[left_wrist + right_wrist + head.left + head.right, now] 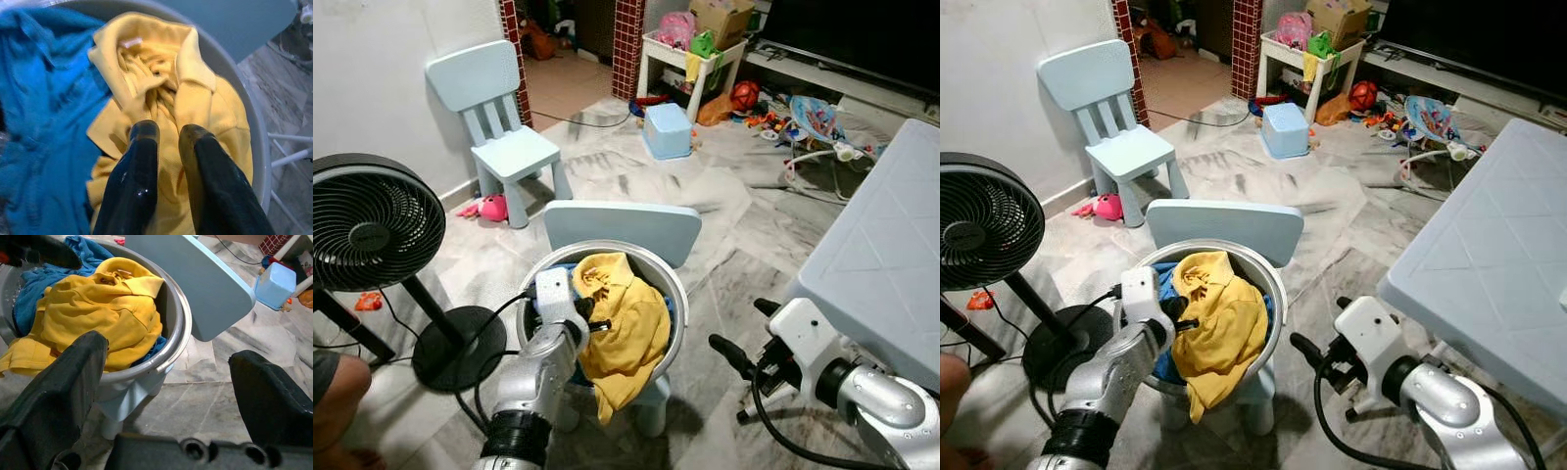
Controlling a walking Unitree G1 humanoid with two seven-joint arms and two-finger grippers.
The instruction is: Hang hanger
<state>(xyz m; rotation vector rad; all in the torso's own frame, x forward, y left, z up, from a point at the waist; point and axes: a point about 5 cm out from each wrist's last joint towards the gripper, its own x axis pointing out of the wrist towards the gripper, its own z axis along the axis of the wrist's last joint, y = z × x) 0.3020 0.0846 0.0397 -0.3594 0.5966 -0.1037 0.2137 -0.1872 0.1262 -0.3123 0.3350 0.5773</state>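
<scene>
Left gripper point(164, 134) nearly closed, held above yellow shirt point(622, 328) in basin point(677, 294), right gripper point(171, 382) wide open beside it.

Marble floor point(705, 196), white wall point(391, 49) on left w/ brick doorway point(628, 44). Pale blue chair point(504, 132) by wall, black fan point(372, 225) nearer. Blue table point(881, 255) on right. Toys point(783, 117) and blue box point(668, 130) at back.

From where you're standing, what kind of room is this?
Most likely a home living room that doubles as a play area: toys strewn on the marble floor, small light-blue children's chairs, and a standing fan by the wall.
</scene>
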